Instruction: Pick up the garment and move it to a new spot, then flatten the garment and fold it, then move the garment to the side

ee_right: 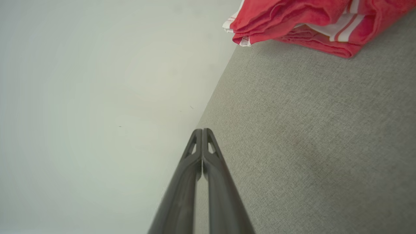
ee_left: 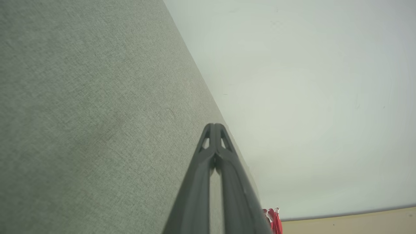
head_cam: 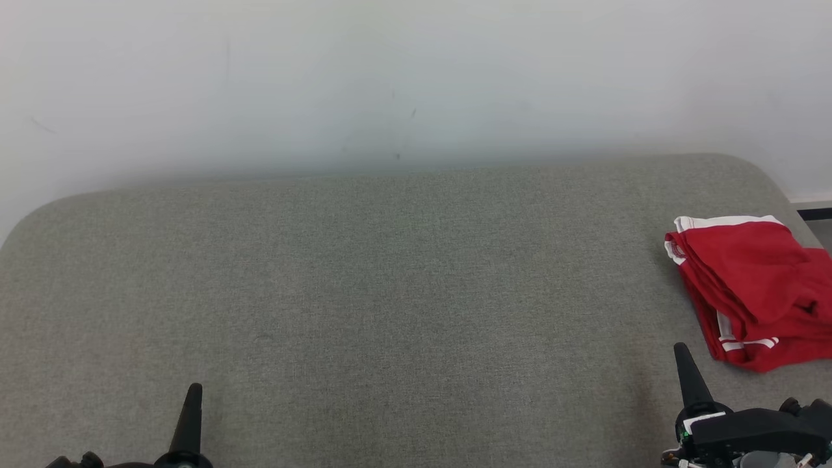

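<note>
A red garment (head_cam: pixel 754 289) with white stripes lies folded in a bundle at the right edge of the grey fabric surface (head_cam: pixel 390 292). It also shows in the right wrist view as the garment (ee_right: pixel 312 22) at the top, and as a small red patch of garment (ee_left: pixel 274 221) low in the left wrist view. My right gripper (head_cam: pixel 682 354) is shut and empty, just in front of the garment and apart from it. Near the lower left, my left gripper (head_cam: pixel 194 392) is shut with nothing in it. The fingers press together in both wrist views, left gripper (ee_left: pixel 214 125) and right gripper (ee_right: pixel 202 130).
A pale wall (head_cam: pixel 416 78) rises directly behind the grey surface. The surface has rounded far corners, and its right edge runs close behind the garment. A strip of floor (ee_left: pixel 357 222) shows beyond that edge.
</note>
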Available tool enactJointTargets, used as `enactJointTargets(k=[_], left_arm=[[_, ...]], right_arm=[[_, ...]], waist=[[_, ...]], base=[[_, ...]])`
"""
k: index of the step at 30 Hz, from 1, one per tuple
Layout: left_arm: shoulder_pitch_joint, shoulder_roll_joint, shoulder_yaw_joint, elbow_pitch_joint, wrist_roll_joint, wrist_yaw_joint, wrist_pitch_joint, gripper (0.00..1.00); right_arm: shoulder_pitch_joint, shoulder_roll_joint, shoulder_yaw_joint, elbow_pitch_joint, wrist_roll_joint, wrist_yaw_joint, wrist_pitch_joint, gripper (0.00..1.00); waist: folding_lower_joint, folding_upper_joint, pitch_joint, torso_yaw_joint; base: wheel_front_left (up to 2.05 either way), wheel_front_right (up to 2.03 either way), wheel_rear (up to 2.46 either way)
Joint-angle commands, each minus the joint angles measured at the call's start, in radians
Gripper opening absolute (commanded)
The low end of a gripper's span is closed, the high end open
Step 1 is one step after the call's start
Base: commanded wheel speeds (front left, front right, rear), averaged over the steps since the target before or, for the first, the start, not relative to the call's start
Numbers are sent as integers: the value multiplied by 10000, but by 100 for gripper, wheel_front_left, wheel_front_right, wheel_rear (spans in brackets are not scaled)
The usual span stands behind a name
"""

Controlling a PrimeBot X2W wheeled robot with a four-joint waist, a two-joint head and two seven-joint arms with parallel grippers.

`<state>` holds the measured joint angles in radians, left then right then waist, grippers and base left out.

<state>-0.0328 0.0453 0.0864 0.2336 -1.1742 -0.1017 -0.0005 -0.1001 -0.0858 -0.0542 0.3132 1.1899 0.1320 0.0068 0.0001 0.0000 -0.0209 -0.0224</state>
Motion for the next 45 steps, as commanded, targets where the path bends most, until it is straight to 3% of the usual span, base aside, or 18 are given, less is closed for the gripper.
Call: enactJointTargets(k=[1, 45], left_arm=[[-215, 50, 55, -44, -288, -51, 59, 0], [-727, 69, 262, 98, -3786, -282, 1001, 0]], right_arm=[[-143, 17, -71, -132, 255, -14, 55, 0], [-120, 321, -545, -630, 3662, -21, 947, 0]], waist=[[-1, 0, 7, 7], [-1, 0, 196, 183]], base=[[0, 0, 0], [0, 0, 0]])
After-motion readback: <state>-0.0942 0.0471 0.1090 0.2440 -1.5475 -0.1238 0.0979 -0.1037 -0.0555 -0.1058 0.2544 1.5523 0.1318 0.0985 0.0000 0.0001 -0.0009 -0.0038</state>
